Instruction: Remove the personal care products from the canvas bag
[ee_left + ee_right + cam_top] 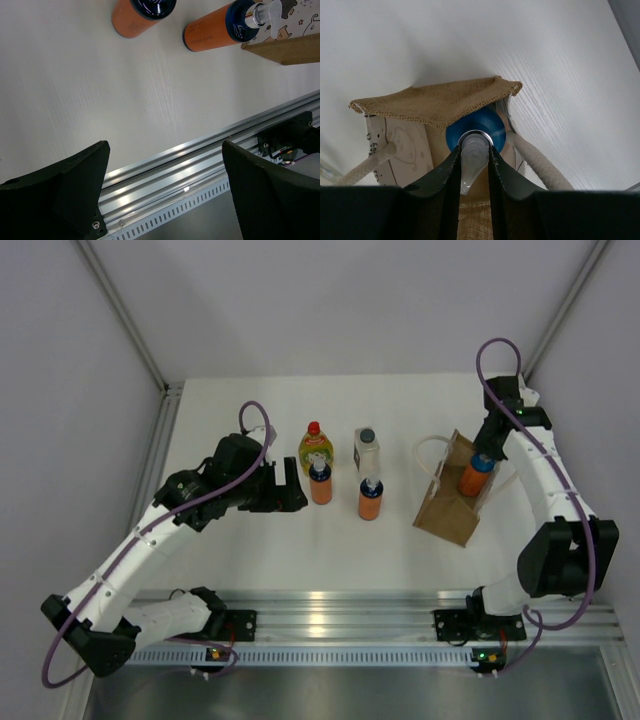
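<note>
1. Closest to the arm bases, a metal rail [330,608] runs along the near edge of the white worktop [230,550].
2. The left fingers [65,185] are spread wide with nothing between them. They hover over bare worktop just left of the standing bottles.
3. The canvas bag [447,502] is on the right side of the worktop. It's tan-brown with a coarse weave, has thin white rope handles [540,165], and sits at a tilt. The wrist view shows some printed drawing on its light inner face, but only part of it.
4. The right fingers [440,185] are pinched narrow on the clear pump nozzle of the held orange bottle [477,478], which has a blue top and sits right at the bag's mouth. The burlap edge hides most of its body up close, so I can't tell how deep it sits.
5. The other four bottles stand upright mid-worktop, well apart from the bag.
   - Nearer row: the left orange bottle [320,485] and the right orange bottle [370,502], both blue-topped.
   - Just behind them: the yellow-green bottle [314,447] with a red cap and the whitish rectangular bottle [367,452] with a dark cap.
   - I can't tell if the front and back ones touch.
6. The labels are too small to read. The left wrist view cuts both orange bottles off at its top edge.
</note>
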Controlling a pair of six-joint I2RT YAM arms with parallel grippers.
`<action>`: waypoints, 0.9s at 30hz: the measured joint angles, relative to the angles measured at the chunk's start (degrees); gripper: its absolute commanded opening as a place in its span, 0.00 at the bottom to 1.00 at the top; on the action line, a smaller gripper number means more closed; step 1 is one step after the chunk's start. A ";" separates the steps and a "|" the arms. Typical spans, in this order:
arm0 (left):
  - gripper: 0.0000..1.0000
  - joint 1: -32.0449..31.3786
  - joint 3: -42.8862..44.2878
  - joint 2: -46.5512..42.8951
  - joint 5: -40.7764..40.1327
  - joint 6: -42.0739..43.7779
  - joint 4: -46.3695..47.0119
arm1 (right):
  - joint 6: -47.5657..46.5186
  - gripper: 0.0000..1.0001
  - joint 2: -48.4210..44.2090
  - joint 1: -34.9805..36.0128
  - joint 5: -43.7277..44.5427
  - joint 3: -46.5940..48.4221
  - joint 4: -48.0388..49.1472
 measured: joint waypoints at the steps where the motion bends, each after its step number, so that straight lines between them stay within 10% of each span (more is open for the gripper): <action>1: 0.98 0.00 0.00 0.00 0.00 0.00 0.00 | -0.26 0.00 -0.17 0.00 -0.24 0.00 -0.09; 27: 0.98 0.00 0.00 0.87 -0.44 -0.04 0.00 | -9.97 0.00 -5.75 1.70 -5.66 21.14 -14.10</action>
